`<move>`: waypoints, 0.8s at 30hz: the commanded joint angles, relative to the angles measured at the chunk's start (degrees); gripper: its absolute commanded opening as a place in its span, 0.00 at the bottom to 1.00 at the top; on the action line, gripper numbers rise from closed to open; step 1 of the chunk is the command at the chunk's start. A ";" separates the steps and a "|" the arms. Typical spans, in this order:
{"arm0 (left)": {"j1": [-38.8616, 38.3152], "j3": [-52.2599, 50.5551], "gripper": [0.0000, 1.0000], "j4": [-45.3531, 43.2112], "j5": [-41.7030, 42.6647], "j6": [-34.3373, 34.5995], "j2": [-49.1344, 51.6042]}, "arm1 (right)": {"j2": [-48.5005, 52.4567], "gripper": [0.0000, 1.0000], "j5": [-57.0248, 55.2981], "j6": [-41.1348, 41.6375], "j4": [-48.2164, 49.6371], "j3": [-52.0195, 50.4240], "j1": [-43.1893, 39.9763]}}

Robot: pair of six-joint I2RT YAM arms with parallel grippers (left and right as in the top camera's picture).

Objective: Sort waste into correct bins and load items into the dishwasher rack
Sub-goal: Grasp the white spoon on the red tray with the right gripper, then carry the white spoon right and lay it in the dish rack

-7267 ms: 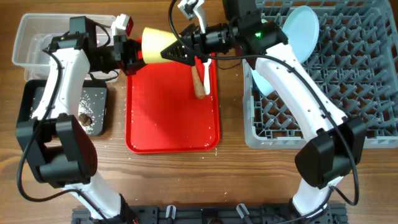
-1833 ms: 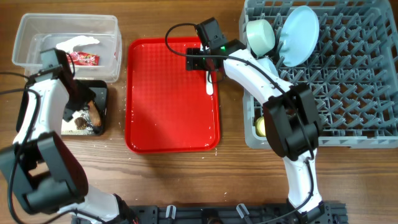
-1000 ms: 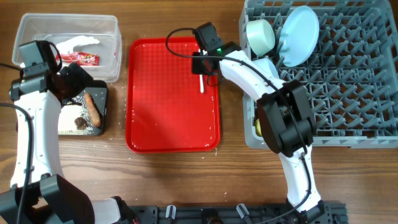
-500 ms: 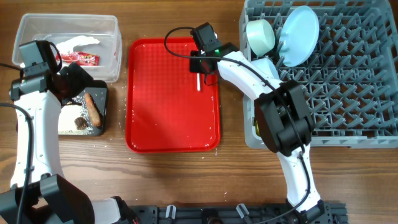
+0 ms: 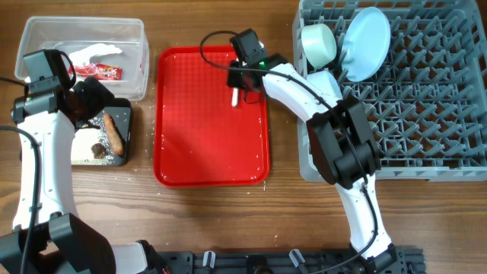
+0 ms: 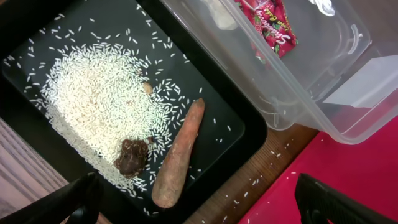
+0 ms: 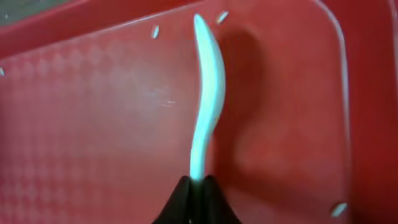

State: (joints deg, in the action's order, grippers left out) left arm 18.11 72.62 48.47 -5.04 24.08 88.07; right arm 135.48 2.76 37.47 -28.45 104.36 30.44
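Note:
My right gripper (image 7: 198, 182) is shut on the white plastic spoon (image 7: 205, 118), holding it by one end over the red tray (image 5: 205, 144); the spoon (image 5: 236, 97) hangs near the tray's far edge. My left gripper (image 6: 199, 205) is open above the black tray (image 6: 37, 28), which holds rice grains (image 6: 93, 106), a carrot and a small brown lump (image 6: 132, 157). The clear tub (image 5: 46, 38) holds the red-and-white wrapper (image 6: 272, 25) and a white scrap (image 5: 95, 52). The grey rack (image 5: 411, 114) carries the pale blue plate (image 5: 365, 34), a whitish bowl (image 5: 319, 44) and a yellow cup (image 5: 319, 155).
Loose rice grains (image 6: 277, 149) lie on the wooden table between the black tray and the red tray. Several grains (image 7: 221, 17) also sit on the red tray near the spoon. The rack stands right of the red tray, the bins left of it.
My right gripper has carried the spoon a little to the left and toward the tray's far edge. The left arm has moved sideways and down.

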 commanded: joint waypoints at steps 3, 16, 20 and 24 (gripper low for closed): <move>0.11 0.79 1.00 0.00 0.28 -0.94 -0.98 | 4.76 0.04 2.10 0.22 -2.01 -2.67 0.48; 0.11 0.79 1.00 0.00 0.28 -0.94 -0.96 | -31.21 0.04 -14.93 -13.27 -17.16 -1.81 -2.36; 0.11 0.79 1.00 0.00 0.28 -0.94 -0.98 | -41.59 0.04 -26.03 -2.14 -25.94 -1.84 -8.04; 0.11 0.79 1.00 0.00 0.28 -0.94 -0.98 | -43.25 0.04 -29.88 15.15 -38.29 -2.80 -18.10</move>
State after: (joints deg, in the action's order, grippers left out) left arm 18.11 72.62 48.45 -4.78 24.05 88.07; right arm 90.59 -20.97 37.39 -61.87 103.20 17.80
